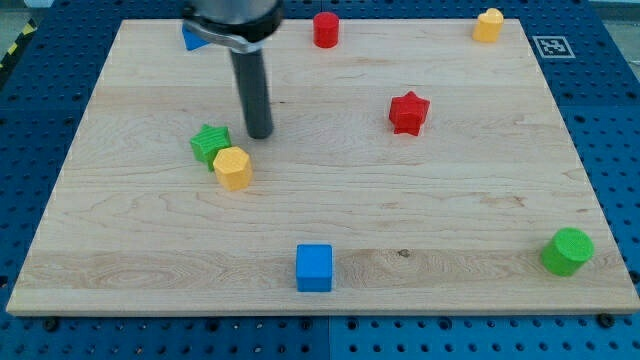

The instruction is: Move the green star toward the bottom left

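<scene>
The counter [420, 190] is a pale wooden board with visible grain, resting on a blue perforated base [600, 120]. A black-and-white square marker [551, 46] sits on the base just off the board's top right corner.

The arm carries no pincer; it ends in a straight dark rod. My tip [259, 134] stands on the board, just to the right of and slightly above the green star-shaped block [210, 143], very near it; contact cannot be confirmed.

The green star-shaped block lies in the board's left half, around mid-height. It lies flat and has no clear long axis; the direction of its points cannot be made out reliably. The yellow hexagonal block [233, 167] touches it on its lower right side.

Other blocks:
- Blue triangular block [194, 39], near the top edge, partly hidden behind the arm.
- Red cylindrical block [326, 29], at the top edge near centre.
- Yellow block [488, 25], top right corner.
- Red star-shaped block [408, 112], right of centre.
- Blue cube block [314, 267], close to the bottom edge near centre.
- Green cylindrical block [567, 250], bottom right corner.

Bare wood runs from the green star-shaped block toward the left edge and the bottom left corner; the blue cube block stands well apart to the lower right
</scene>
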Robot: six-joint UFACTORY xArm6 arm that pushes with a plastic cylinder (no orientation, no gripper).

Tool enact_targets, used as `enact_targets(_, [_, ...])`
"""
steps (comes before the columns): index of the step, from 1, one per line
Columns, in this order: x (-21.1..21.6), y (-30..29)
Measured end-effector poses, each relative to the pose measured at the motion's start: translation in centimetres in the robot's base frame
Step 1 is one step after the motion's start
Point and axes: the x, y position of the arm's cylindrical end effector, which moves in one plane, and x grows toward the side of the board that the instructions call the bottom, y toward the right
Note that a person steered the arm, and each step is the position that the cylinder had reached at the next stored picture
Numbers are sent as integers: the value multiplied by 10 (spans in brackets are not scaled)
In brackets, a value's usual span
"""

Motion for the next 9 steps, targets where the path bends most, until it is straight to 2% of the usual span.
enact_targets(1, [3, -19])
enact_targets(3, [4, -99])
enact_targets(9, [85, -92])
